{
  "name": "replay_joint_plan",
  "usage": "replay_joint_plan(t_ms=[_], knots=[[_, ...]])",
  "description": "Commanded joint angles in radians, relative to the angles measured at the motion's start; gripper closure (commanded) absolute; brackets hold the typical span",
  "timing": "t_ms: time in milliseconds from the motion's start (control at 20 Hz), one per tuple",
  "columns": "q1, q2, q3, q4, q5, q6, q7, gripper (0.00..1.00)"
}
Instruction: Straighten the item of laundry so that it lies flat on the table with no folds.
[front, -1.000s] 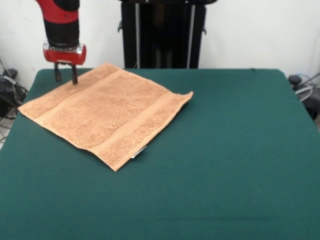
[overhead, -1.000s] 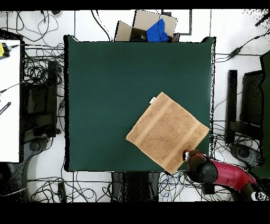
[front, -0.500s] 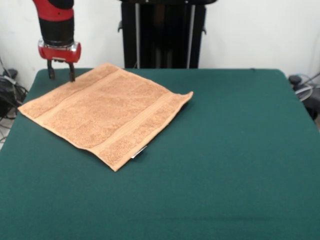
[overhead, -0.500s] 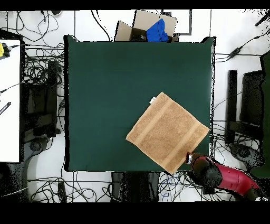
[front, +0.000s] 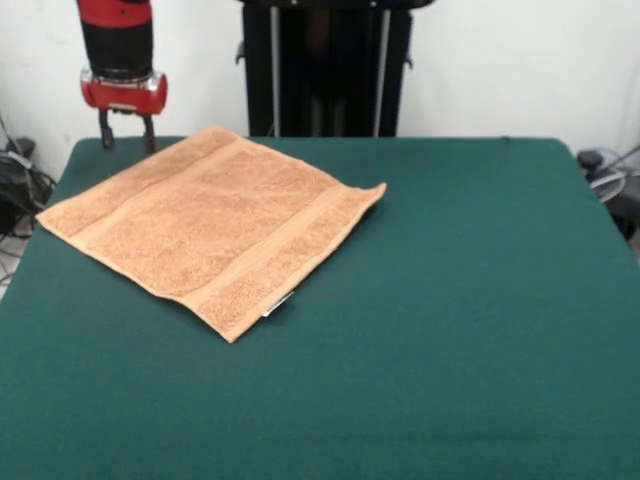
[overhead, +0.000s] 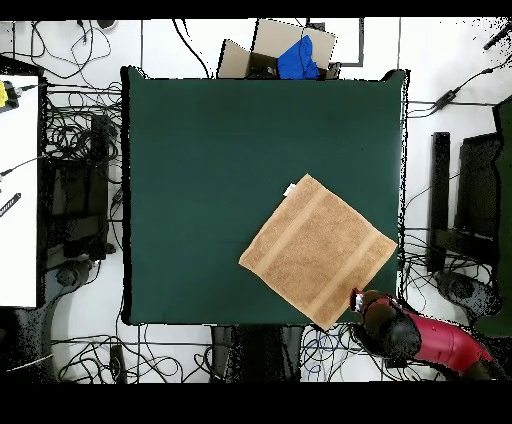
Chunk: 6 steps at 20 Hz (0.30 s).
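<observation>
The peach-orange towel (front: 205, 225) lies spread flat on the green table (front: 450, 300), at the far left in the front view, turned like a diamond. Its small white tag (front: 279, 303) sticks out at the near edge. In the overhead view the towel (overhead: 317, 249) sits near the table's (overhead: 220, 150) lower right corner. My gripper (front: 126, 134) hangs open and empty above the towel's far left edge, clear of the cloth. From overhead the gripper (overhead: 362, 301) is just off the towel's lower right edge.
The black pedestal (front: 325, 65) stands behind the table's far side. Cables (overhead: 70, 150) and a cardboard box with blue cloth (overhead: 290, 55) lie on the floor around the table. A white desk edge (overhead: 18, 190) shows at the left.
My gripper has risen and drawn back from the towel's far left edge towards the table's corner. The towel has not moved.
</observation>
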Motion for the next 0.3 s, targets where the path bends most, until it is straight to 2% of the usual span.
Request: replay_joint_plan(t_ms=[50,300], knots=[[0.030,-0.058,0.127,0.085,0.018,-0.033,0.056,0.00],[0.040,-0.062,0.137,0.083,0.014,-0.029,0.058,0.00]])
